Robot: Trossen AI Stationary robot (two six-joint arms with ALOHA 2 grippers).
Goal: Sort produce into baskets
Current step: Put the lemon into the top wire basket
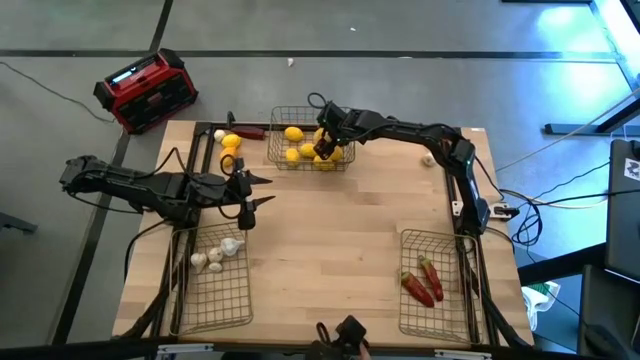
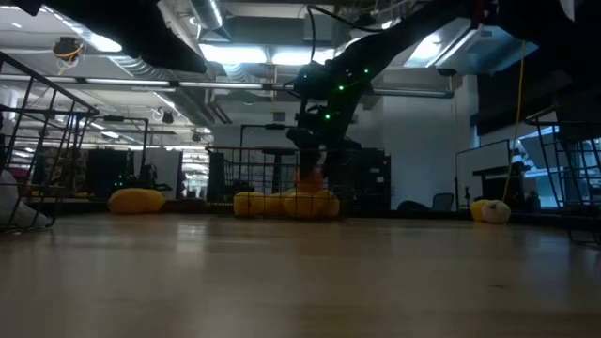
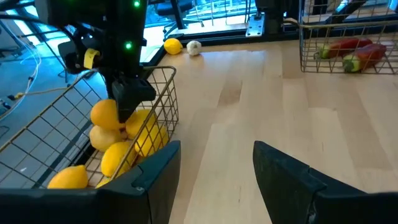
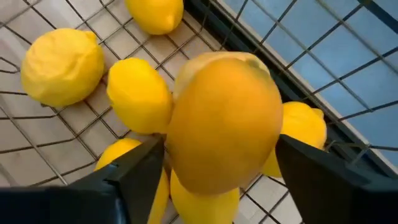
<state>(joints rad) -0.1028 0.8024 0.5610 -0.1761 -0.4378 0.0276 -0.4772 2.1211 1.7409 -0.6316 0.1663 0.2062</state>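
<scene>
Right gripper [image 1: 325, 152] down inside far basket [image 1: 278, 118], orange fruit [image 4: 227, 118] sitting between fingers [image 4: 134, 174]; can't tell if still pinched or let go. Yellow lemons [image 1: 293, 134] piled under it in same basket. Left gripper [image 1: 248, 194] above table near garlic basket [image 1: 215, 300], fingers spread, nothing in them. Chilies [image 1: 422, 282] in right-hand basket [image 1: 432, 318]. Two lemons [image 1: 230, 141] and garlic bulb [image 1: 428, 159] loose on table.

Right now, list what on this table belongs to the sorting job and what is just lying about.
Job:
lemons
orange fruit between the right gripper fingers
garlic
red peppers
wire baskets
left gripper

Lying about:
red-and-black box
cables
</scene>
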